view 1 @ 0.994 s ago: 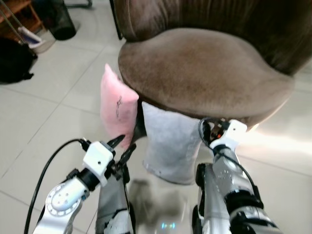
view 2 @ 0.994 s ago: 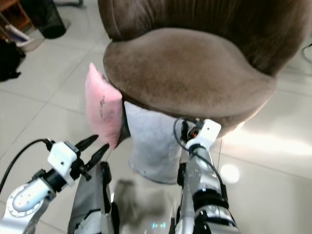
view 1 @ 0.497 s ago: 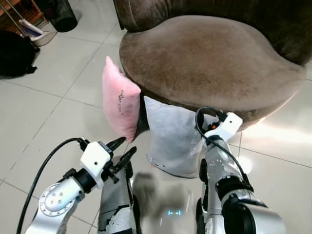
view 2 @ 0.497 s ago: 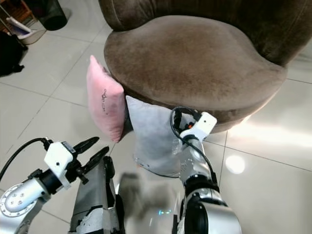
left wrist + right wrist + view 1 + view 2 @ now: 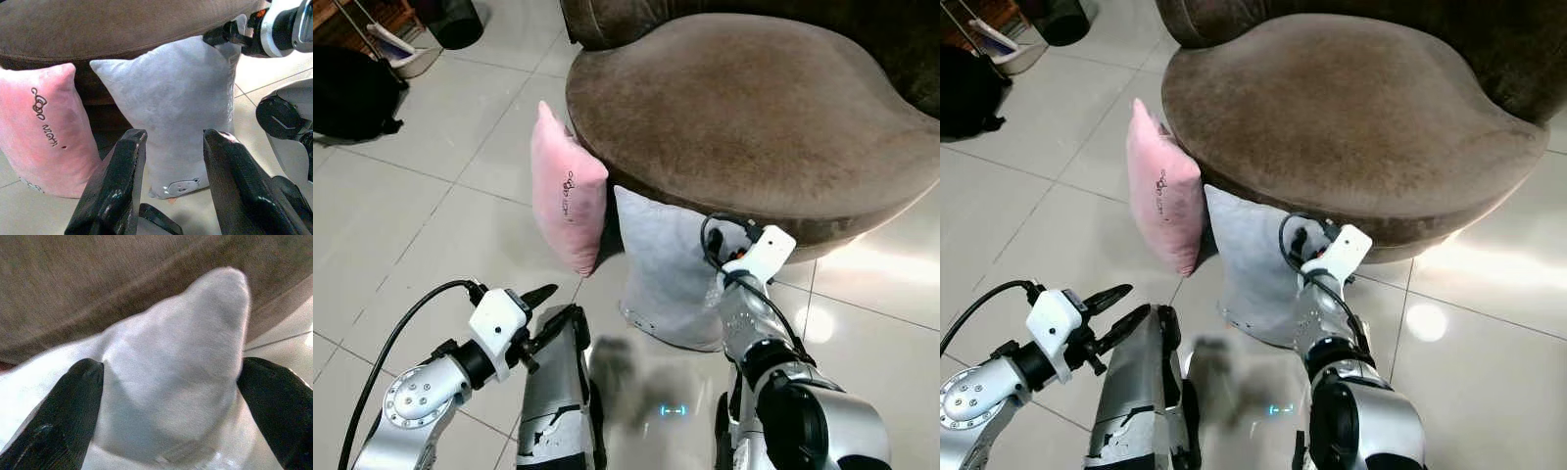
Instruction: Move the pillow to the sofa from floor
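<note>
A grey pillow (image 5: pixel 666 264) stands on the tiled floor, leaning against the front of the brown sofa (image 5: pixel 754 98). A pink pillow (image 5: pixel 568 201) stands on its left, also against the sofa. My right gripper (image 5: pixel 169 369) is open at the grey pillow's upper right corner (image 5: pixel 215 308), one black finger on each side of it. My left gripper (image 5: pixel 175 137) is open and empty, low over the floor, a short way in front of both pillows and touching neither. The left wrist view shows the right gripper (image 5: pixel 230 36) at that same pillow corner.
A black bag (image 5: pixel 352 93) lies on the floor at the far left, with a dustpan (image 5: pixel 396 44) and a dark bin (image 5: pixel 460 15) behind it. My own legs (image 5: pixel 553 392) stand just below the pillows. Open tiled floor (image 5: pixel 431 225) lies to the left.
The view has shifted, so the sofa and pillows sit slightly right. My right gripper has come up to the grey pillow's top corner. The left gripper has sunk a little.
</note>
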### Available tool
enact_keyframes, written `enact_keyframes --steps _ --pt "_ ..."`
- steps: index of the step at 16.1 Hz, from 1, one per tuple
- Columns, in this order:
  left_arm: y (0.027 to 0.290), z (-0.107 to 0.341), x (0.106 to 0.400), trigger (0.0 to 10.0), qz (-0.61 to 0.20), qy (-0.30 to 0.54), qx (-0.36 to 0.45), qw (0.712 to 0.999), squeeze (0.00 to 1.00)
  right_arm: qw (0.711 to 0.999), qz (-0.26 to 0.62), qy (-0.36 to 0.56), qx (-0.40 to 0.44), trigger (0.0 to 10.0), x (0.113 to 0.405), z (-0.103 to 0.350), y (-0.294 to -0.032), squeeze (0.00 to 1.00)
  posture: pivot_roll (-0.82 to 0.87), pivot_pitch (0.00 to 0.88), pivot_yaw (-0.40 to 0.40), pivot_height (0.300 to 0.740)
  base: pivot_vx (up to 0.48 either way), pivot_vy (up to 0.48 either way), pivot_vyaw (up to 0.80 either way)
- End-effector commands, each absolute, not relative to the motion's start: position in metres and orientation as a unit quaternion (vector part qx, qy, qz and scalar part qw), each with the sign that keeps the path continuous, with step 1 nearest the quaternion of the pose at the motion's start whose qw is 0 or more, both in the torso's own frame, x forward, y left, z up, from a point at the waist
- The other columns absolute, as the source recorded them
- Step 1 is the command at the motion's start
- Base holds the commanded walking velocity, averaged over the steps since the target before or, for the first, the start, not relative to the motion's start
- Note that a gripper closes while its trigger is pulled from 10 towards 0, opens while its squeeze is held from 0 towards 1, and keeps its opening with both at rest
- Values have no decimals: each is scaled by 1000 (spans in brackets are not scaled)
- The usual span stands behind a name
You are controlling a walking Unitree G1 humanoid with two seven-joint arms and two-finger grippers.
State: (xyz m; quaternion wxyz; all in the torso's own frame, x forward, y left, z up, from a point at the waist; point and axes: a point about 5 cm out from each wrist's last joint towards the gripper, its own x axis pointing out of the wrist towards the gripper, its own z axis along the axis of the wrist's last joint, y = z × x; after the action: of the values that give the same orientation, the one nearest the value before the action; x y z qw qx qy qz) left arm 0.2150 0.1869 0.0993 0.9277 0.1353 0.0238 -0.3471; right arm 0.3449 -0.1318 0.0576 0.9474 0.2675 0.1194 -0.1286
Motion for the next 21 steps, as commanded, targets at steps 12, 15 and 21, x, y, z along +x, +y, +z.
enact_keyframes --steps 12,15,21 --pt "194 97 211 10000 -357 30 144 922 0 945 -103 125 283 0 341 51 -123 0 291 285 134 517 0 0 0" --pt "193 96 214 10000 -358 29 143 922 0 945 -102 123 286 0 341 52 -124 0 287 279 132 517 0 0 0" --pt "189 92 222 10000 -354 23 147 923 0 945 -94 120 291 0 342 53 -124 0 288 242 117 517 0 0 0"
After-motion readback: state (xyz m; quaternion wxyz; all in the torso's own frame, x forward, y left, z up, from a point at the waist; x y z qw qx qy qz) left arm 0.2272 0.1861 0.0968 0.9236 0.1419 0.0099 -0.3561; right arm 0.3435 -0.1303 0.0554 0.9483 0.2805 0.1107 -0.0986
